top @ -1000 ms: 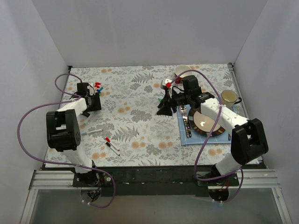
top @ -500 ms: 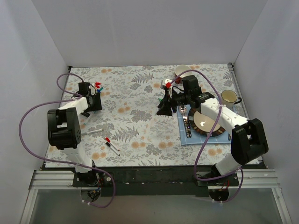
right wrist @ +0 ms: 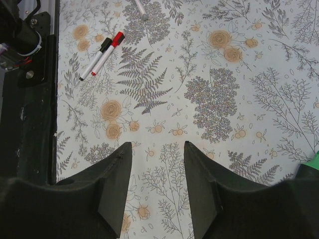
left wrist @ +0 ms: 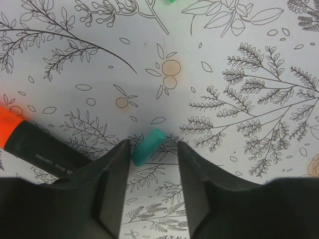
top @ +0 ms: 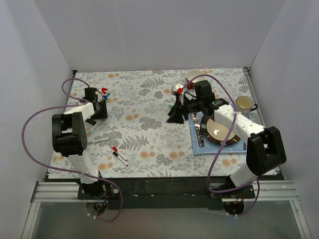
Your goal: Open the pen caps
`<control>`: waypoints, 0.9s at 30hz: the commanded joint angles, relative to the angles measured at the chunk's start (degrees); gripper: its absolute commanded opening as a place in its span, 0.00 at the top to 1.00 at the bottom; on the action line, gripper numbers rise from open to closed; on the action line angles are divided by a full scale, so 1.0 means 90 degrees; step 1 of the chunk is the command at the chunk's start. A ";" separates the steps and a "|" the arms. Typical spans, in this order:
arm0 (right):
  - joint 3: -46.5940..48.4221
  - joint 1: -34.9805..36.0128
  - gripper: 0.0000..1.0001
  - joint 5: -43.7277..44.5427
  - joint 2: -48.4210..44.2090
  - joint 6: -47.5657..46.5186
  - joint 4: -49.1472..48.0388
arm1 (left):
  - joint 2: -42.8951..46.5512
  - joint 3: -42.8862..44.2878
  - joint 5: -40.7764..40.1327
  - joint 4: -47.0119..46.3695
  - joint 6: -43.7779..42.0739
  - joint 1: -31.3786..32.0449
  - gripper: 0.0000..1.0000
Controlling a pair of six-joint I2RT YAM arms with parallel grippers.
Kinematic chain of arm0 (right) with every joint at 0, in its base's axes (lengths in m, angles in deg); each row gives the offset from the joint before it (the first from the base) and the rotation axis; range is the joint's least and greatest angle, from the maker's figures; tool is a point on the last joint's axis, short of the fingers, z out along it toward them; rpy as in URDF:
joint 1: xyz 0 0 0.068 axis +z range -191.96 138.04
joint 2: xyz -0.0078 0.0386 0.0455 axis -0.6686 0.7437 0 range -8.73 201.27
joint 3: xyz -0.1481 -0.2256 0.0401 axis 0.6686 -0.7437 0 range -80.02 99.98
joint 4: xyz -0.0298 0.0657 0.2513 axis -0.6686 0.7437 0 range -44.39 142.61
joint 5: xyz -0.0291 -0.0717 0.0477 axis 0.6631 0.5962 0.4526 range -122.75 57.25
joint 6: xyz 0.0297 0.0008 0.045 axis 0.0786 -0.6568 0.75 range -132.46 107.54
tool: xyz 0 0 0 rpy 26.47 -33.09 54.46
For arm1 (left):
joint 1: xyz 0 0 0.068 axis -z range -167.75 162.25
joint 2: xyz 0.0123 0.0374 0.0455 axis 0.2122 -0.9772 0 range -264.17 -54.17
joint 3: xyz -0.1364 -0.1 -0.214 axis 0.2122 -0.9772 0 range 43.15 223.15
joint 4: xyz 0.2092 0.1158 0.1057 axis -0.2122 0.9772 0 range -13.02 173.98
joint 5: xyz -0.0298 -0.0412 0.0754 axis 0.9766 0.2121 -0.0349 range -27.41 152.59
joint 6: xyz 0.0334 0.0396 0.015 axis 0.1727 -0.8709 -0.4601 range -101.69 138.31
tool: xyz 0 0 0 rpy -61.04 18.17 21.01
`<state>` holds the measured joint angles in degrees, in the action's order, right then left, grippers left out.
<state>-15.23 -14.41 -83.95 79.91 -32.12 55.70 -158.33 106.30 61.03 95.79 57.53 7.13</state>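
My left gripper (top: 99, 106) is at the far left of the table, open (left wrist: 154, 150), low over the flowered cloth. The teal end of a white pen lies on the cloth between its fingertips, close to the left finger. A black marker with an orange end (left wrist: 27, 143) lies just left of that finger. Red and blue caps (top: 104, 92) lie just beyond the gripper. My right gripper (top: 175, 115) is mid-table, open and empty (right wrist: 157, 147). Two pens, one red-capped and one black-capped (right wrist: 102, 56), lie side by side near the front (top: 118, 155). A third white pen (top: 101, 140) lies farther left.
A blue mat (top: 198, 148) with a dark plate (top: 234, 137) and grey cutlery (top: 200, 130) lies at the right. A cup (top: 244, 103) and a bowl (top: 194, 75) stand at the far right. White walls close in the table. A green object (right wrist: 311, 162) shows at the right wrist view's edge.
The left arm's elbow has shifted slightly right and away; its gripper stays near the caps. The right arm has not moved.
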 commanded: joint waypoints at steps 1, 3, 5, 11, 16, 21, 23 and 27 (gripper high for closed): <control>0.0008 0.0034 0.46 -0.0190 0.0004 0.0007 -0.0144 | 0.0118 0.0053 -0.0197 0.0020 0.0017 0.0013 0.64; 0.0008 0.0025 0.46 -0.0190 0.0005 0.0007 -0.0154 | 0.0157 -0.0015 -0.0178 -0.0019 0.0036 0.0032 0.67; 0.0008 0.0025 0.46 -0.0200 0.0014 0.0007 -0.0154 | 0.0206 -0.0035 -0.0168 -0.0058 0.0075 0.0023 0.71; 0.0008 0.0025 0.46 -0.0210 0.0024 0.0017 -0.0144 | 0.0245 0.0024 -0.0032 -0.0146 0.0202 0.0032 0.78; 0.0008 0.0025 0.46 -0.0229 0.0034 0.0026 -0.0154 | 0.0352 -0.0025 0.0164 -0.0263 0.0446 0.0091 0.82; 0.0008 0.0035 0.46 -0.0229 0.0053 0.0026 -0.0154 | 0.0460 -0.0162 0.0631 -0.0478 0.0836 0.0091 0.88; 0.0008 0.0035 0.46 -0.0268 0.0092 0.0026 -0.0154 | 0.0557 -0.0230 0.0759 -0.0644 0.1071 0.0091 0.90; -0.0002 0.0093 0.46 -0.0298 0.0151 0.0046 -0.0154 | 0.0967 -0.0629 0.1129 -0.1141 0.1608 0.0081 0.94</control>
<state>-15.23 -14.17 -84.71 80.55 -32.09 55.70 -156.12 103.51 66.73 90.87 66.43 7.76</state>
